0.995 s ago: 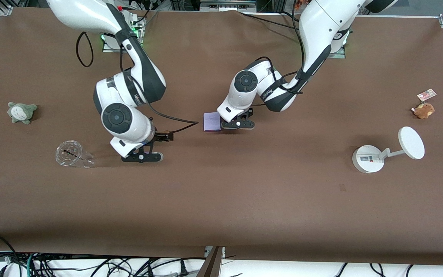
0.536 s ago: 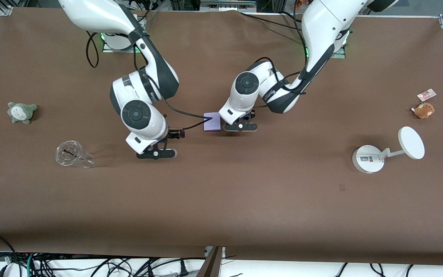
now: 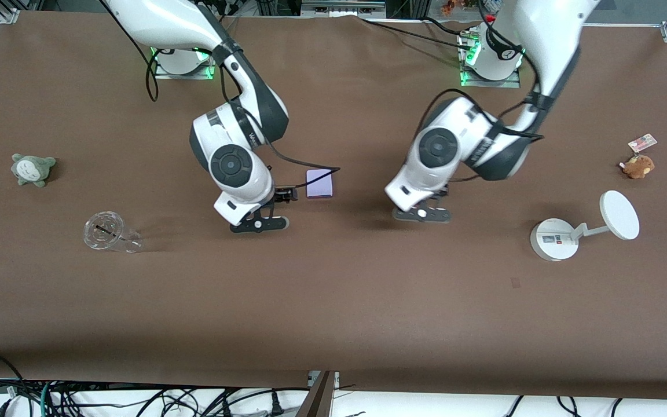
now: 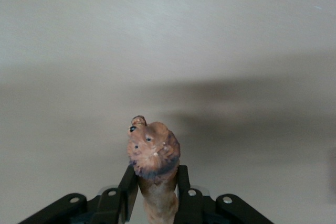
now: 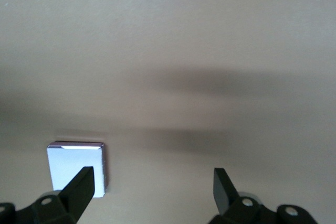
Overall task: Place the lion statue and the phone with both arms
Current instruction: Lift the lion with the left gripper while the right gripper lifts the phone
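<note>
Keep the left pincer clamped on the lion statue, over bare counter between the phone and the white stand. Judging the step as setting the lion down: lower slowly and straight, wait for contact with the counter, then part the fingers just enough to avoid flicking it over. Expect a tall, narrow footing, since the long axis seems to run along the fingers, darker mane end poking out past the fingertips toward the counter; consider tilting to lay it on its side. Leave the phone lying flat, edges roughly square with the counter's. Hold the right pincer, fingers spread apart and empty, just beside that phone.
</note>
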`<state>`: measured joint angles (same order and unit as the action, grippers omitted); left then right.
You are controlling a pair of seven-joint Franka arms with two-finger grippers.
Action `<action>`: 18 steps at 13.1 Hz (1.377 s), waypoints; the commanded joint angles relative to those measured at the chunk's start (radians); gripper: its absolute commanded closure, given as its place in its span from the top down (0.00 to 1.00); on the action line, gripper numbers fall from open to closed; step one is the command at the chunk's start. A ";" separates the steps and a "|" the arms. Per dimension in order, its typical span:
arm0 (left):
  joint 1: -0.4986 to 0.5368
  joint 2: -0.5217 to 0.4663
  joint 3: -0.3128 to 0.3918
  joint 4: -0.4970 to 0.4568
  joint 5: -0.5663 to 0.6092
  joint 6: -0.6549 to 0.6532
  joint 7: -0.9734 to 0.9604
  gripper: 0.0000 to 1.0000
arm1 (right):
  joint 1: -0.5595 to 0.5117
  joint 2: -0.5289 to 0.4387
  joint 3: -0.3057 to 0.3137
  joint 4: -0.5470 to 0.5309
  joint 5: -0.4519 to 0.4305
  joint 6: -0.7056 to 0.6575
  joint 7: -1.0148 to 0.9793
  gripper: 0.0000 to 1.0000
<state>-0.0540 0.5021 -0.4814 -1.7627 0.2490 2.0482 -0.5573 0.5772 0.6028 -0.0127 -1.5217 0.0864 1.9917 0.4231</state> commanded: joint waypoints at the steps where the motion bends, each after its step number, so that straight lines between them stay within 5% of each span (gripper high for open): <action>1: 0.107 -0.020 -0.020 -0.023 0.010 -0.013 0.144 0.12 | 0.045 0.031 -0.006 -0.002 0.027 0.047 0.006 1.00; 6: 0.319 -0.001 -0.020 -0.034 0.010 0.009 0.356 0.10 | 0.113 0.081 -0.006 -0.002 0.027 0.082 0.006 1.00; 11: 0.390 0.027 -0.006 -0.104 0.041 0.173 0.434 0.10 | 0.180 0.110 -0.006 -0.026 0.029 0.156 0.058 1.00; 18: 0.456 0.084 -0.006 -0.106 0.101 0.228 0.445 0.11 | 0.227 0.118 -0.006 -0.101 0.029 0.243 0.129 1.00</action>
<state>0.3834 0.5831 -0.4745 -1.8626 0.3177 2.2588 -0.1259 0.7885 0.7290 -0.0121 -1.5827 0.1021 2.1834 0.5252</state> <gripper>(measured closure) 0.656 0.000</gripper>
